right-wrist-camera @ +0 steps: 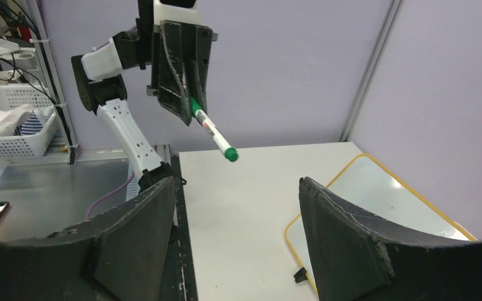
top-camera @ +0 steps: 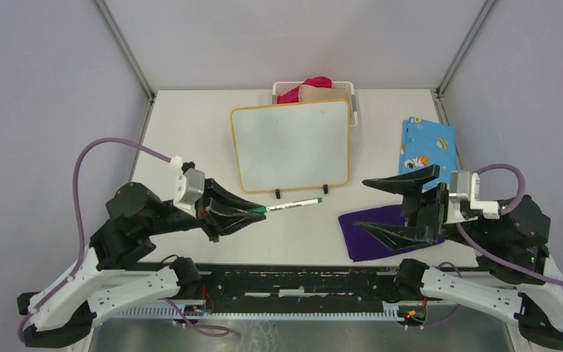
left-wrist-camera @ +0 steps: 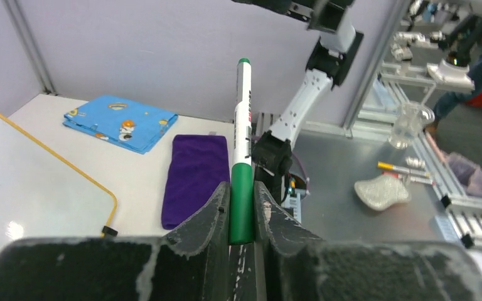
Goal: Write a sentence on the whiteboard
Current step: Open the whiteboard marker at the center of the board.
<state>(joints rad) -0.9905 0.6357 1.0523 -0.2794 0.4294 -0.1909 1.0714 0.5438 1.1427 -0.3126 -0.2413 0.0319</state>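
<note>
The whiteboard lies blank in the middle of the table; no green sentence shows on it. It also shows in the left wrist view and the right wrist view. My left gripper is shut on the green cap end of a white marker, which points right, above the table in front of the board's near edge. The marker shows clamped in the left wrist view and in the right wrist view. My right gripper is open and empty above the purple cloth.
A blue patterned cloth lies at the right. A white basket with red and tan items stands behind the board. The purple cloth and blue cloth show in the left wrist view.
</note>
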